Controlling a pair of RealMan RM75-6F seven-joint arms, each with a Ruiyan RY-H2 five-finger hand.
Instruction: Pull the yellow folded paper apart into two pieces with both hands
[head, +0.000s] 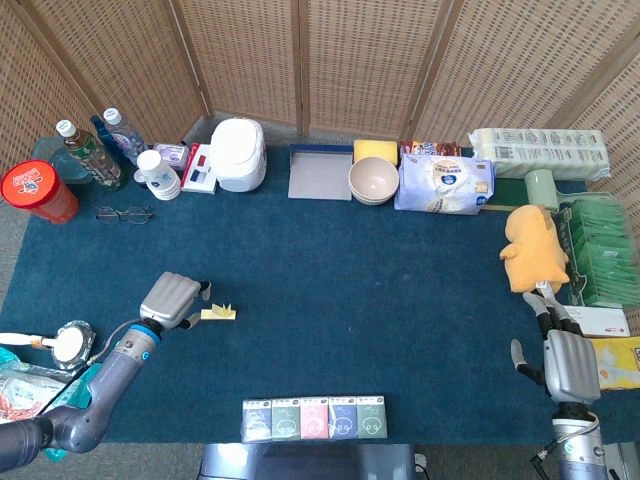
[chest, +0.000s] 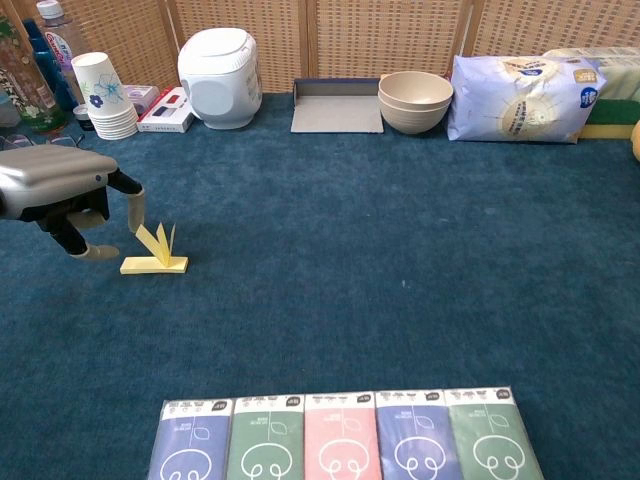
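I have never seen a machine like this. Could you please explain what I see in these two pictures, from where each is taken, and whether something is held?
This is a robot with two arms, each ending in a metal hand with fingers. One picture comes from a camera on its head, looking down on a table with a dark blue carpet-like cover. The other comes from its chest, looking low across the same table.

The left hand has its fingers apart beside the small yellow folded paper, which lies flat with its flaps standing up. In the chest view that hand is close to the paper, but I cannot tell if a fingertip touches it. The right hand waits at the table's far right side and holds nothing.

Along the back stand a white rice cooker and stacked beige bowls. A row of coloured packets lies at the front.
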